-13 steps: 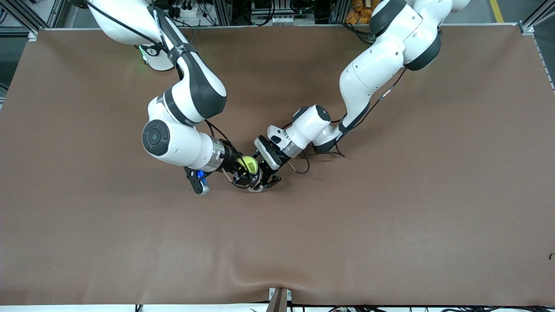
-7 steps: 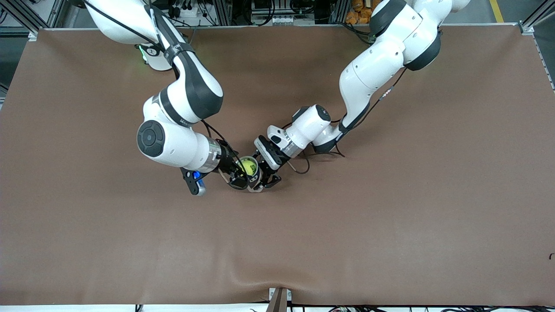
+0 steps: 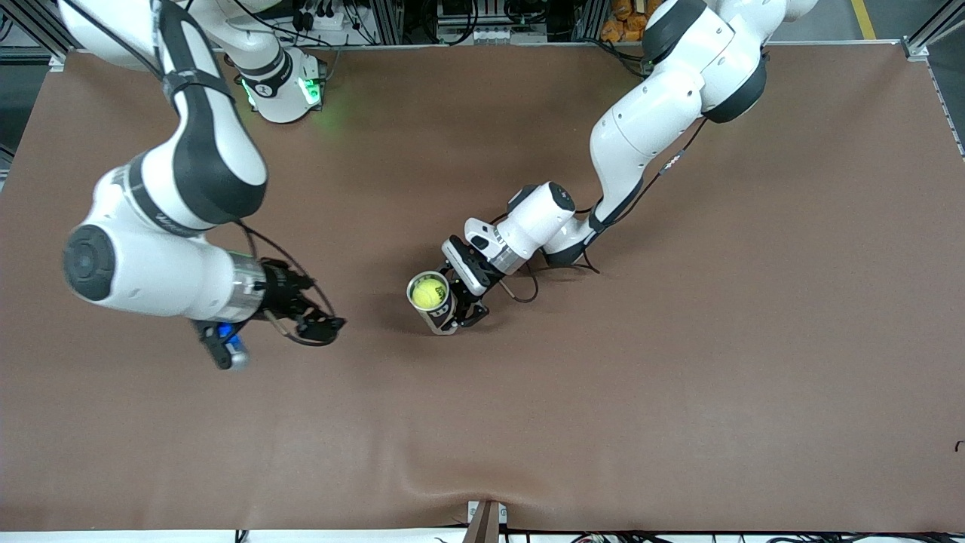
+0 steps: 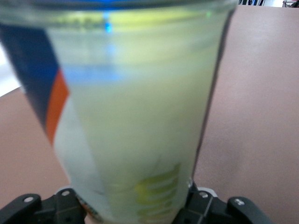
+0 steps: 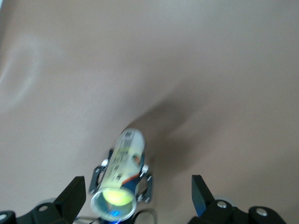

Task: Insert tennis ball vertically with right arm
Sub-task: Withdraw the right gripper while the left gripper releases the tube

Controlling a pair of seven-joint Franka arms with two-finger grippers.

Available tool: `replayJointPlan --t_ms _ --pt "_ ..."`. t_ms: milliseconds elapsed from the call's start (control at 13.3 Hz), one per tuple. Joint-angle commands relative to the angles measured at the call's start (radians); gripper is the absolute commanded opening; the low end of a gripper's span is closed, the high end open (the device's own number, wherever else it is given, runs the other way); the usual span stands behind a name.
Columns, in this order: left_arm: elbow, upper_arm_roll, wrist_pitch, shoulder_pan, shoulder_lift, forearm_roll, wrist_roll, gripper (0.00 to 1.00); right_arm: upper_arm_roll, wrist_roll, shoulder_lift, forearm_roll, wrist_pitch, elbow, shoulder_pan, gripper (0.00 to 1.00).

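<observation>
A clear tennis-ball can point(image 3: 431, 302) stands upright near the middle of the brown desk point(image 3: 678, 377), its long axis vertical and its open mouth facing up. A yellow tennis ball point(image 3: 427, 293) sits inside the can, just below the rim; in the right wrist view the can point(image 5: 119, 179) appears end-on with the ball point(image 5: 114, 198) showing through its open mouth.

The left end effector point(image 3: 458, 311) is closed on the can low on its body, one finger on each side; the left wrist view shows the can wall point(image 4: 135, 116) filling the picture, with the black fingertips point(image 4: 28, 207) at its base.

The right end effector point(image 3: 320, 326) hangs over bare desk toward the right arm's end of the table from the can, well apart from it. Its fingers point(image 5: 74, 196) are spread wide and hold nothing.

The can bears a blue and orange label, seen close up in the left wrist view.
</observation>
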Motion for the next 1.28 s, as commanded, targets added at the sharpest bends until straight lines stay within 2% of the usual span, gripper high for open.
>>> replayJointPlan --t_ms 0,75,376,527,677,903,1128,1204 --pt "-0.014 0.004 0.003 -0.002 0.007 -0.006 0.0 0.9 0.018 -0.171 -0.028 -0.124 -0.01 0.002 -0.014 1.0" --pt "-0.016 0.004 0.003 -0.002 0.007 -0.006 -0.001 1.0 0.015 -0.189 -0.031 -0.13 -0.013 0.002 -0.027 1.0" --pt "-0.04 0.004 0.003 0.005 -0.002 -0.007 -0.006 1.0 0.027 -0.295 -0.051 -0.146 -0.151 0.013 -0.156 1.0" --pt "-0.048 0.004 0.003 0.009 -0.007 -0.007 -0.012 1.0 0.095 -0.33 -0.058 -0.147 -0.217 0.08 -0.236 1.0" --pt "-0.066 0.004 0.003 0.007 -0.025 -0.01 -0.04 1.0 0.152 -0.474 -0.082 -0.187 -0.248 0.106 -0.299 1.0" --pt "-0.147 0.004 0.003 0.031 -0.072 -0.013 -0.063 1.0 0.162 -0.699 -0.116 -0.219 -0.308 0.107 -0.322 1.0" --pt "-0.254 0.002 0.002 0.071 -0.126 -0.013 -0.063 1.0 0.154 -0.716 -0.194 -0.267 -0.308 0.094 -0.308 1.0" --pt "-0.29 0.002 0.002 0.088 -0.14 -0.013 -0.063 1.0 0.147 -0.717 -0.238 -0.27 -0.314 0.052 -0.304 1.0"
